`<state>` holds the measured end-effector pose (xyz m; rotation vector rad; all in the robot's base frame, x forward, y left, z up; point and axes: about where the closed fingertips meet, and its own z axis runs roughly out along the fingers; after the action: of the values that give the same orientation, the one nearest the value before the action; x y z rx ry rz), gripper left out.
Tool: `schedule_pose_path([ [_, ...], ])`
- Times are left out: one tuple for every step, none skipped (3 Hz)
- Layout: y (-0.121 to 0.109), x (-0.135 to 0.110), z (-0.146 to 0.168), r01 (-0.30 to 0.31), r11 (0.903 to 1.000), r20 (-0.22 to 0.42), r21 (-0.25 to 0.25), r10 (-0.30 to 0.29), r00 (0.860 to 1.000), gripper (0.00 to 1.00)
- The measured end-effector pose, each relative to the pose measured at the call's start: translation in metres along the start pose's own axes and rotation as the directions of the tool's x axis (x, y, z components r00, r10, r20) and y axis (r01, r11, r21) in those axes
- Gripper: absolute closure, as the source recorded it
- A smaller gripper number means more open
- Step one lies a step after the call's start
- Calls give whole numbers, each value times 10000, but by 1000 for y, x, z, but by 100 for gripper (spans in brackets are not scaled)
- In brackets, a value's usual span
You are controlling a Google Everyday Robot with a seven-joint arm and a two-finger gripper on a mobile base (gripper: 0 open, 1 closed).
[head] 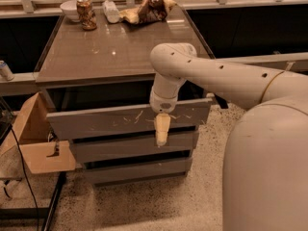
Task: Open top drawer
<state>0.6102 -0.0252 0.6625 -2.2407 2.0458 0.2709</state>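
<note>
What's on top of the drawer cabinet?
At the back of its top: a bowl, a can, a bottle and a crumpled bag. The arm hides a front corner. The gripper hangs lower, before the drawer.

single view, sat high behind arm [226, 78], looked forward and down, fairly near. surface [120, 47] filled upper middle. end effector [162, 129] hung mid-frame, before drawer [96, 121] face.
</note>
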Motion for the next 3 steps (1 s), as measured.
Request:
schedule_pose_path([
  [10, 4, -2, -85, 9998, -56, -188, 84, 9999, 0],
  [19, 9, -2, -203, 9991, -113, -370, 199, 9997, 0],
  [28, 12, -3, -265, 9978, -176, -616, 254, 9995, 0],
])
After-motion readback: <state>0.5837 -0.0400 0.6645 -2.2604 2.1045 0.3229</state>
